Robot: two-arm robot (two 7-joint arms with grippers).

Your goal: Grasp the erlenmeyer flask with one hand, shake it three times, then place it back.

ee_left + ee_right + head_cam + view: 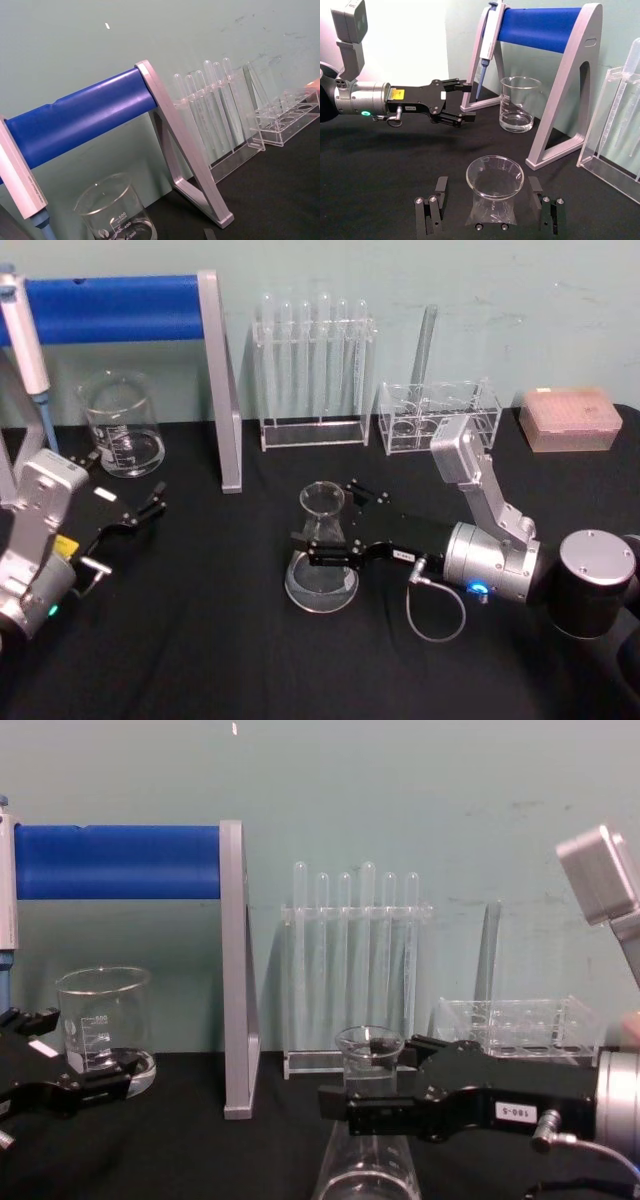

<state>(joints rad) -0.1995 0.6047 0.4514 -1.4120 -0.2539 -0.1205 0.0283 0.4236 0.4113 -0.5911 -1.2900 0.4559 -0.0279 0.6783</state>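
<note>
The erlenmeyer flask (322, 552) is clear glass and stands upright on the black table near the middle. My right gripper (325, 518) reaches in from the right at the height of its neck. In the right wrist view the flask's rim (495, 178) sits between the two black fingers (440, 189), with a gap on each side, so this gripper (487, 190) is open around the neck. The chest view shows the flask's neck between the gripper's fingers. My left gripper (150, 508) rests open at the left, well away from the flask, and also shows in the right wrist view (467, 102).
A glass beaker (122, 425) with a little liquid stands at the back left, under the blue-barred pipette stand (220, 390). Behind the flask are a test tube rack (312, 370), a smaller clear rack (440, 415) and a pink tip box (568, 420).
</note>
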